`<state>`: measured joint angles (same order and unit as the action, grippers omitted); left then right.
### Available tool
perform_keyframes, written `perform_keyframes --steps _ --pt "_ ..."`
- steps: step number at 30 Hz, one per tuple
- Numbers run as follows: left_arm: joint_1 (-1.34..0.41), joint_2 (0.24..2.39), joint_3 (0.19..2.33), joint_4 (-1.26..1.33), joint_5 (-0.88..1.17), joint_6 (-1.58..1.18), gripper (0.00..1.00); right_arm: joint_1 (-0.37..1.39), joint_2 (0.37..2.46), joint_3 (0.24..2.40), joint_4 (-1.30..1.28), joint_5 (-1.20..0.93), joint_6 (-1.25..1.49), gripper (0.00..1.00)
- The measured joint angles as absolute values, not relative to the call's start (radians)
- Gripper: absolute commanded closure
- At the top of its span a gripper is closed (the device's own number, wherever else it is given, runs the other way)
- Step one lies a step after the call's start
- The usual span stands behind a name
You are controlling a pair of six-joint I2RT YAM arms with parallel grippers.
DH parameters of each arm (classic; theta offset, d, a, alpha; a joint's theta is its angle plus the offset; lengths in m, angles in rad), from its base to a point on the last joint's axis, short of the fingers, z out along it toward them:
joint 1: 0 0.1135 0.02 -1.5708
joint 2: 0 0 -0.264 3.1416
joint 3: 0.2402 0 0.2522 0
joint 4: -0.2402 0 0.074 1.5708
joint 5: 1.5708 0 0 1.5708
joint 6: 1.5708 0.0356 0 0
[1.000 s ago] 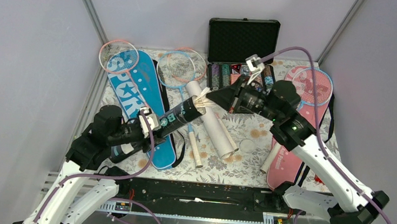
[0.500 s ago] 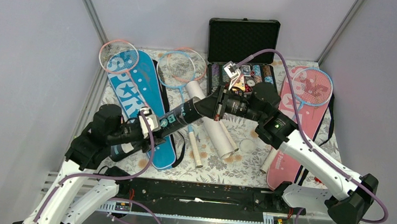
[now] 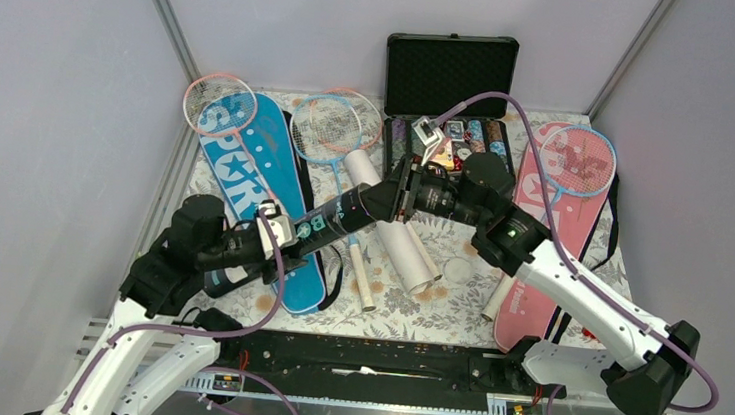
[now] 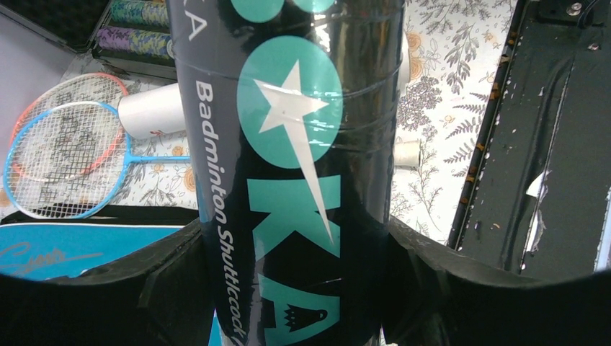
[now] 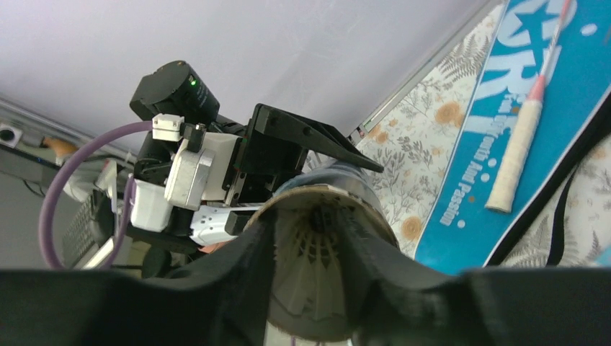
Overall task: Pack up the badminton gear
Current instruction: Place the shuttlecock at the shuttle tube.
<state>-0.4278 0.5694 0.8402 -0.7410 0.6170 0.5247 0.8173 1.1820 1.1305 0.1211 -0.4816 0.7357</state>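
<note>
**Shuttlecock seated in the mouth of a dark tube**

At centre frame, the left pincer (image 3: 293,233) was clamped on a black cardboard shuttlecock tube with teal lettering (image 3: 338,217). The right pincer (image 5: 310,231) met the tube's open end, jaws apart either side of a white feather shuttlecock (image 5: 306,288) sitting inside.

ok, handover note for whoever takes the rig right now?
Grippers: left gripper shut on the dark tube, holding it tilted. The right gripper is open at the tube's mouth.
Done: one shuttlecock sits inside the tube.
Left: white tube lies on the table; rackets lie out, on or beside the blue cover and pink cover.
</note>
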Motion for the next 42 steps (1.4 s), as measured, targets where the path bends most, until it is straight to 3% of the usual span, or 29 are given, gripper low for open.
perform_keyframes --steps 8,15,20,30,42 --pt "-0.43 0.526 0.788 -0.719 0.606 0.529 0.78 0.821 1.052 1.142 -0.102 -0.368 0.687 0.36" --pt "-0.43 0.51 0.749 -0.716 0.567 0.542 0.77 0.825 0.889 1.132 -0.298 -0.123 0.652 0.39" --pt "-0.43 0.499 0.736 -0.708 0.564 0.545 0.77 0.821 0.828 0.99 -0.403 0.157 0.664 0.41" --pt "-0.43 0.456 0.72 -0.701 0.589 0.528 0.77 0.672 0.995 0.684 -0.503 0.361 0.739 0.51" --pt "-0.43 0.432 0.72 -0.702 0.606 0.496 0.76 0.599 1.152 0.581 -0.44 0.405 0.952 0.48"
